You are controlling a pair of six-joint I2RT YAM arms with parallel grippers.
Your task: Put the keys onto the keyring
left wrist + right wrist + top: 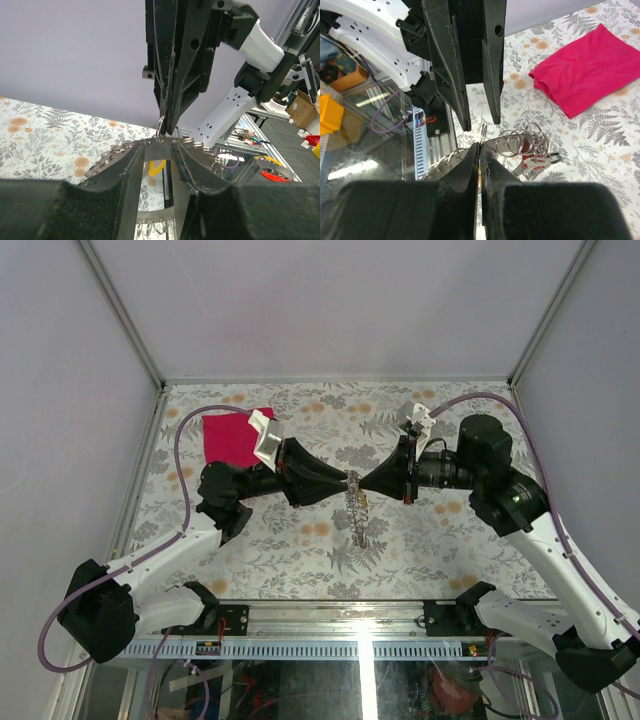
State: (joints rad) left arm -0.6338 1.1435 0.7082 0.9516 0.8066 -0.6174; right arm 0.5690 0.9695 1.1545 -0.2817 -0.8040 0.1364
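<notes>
Pinching the keyring, right jaws closed.

Both arms are extended inward from their bases, so that the grippers are set tip to tip near the middle of the top view. The left arm is bent at the elbow and its forearm is held high, pointed to the right. The left gripper is held about level, its jaws parted a little, and a narrow gap is seen between its fingers. The right arm is bent at the elbow and turned to the left. The right gripper is likewise held about level, its fingers pressed fully together. The two sets of fingertips are placed just beside each other.
</notes>
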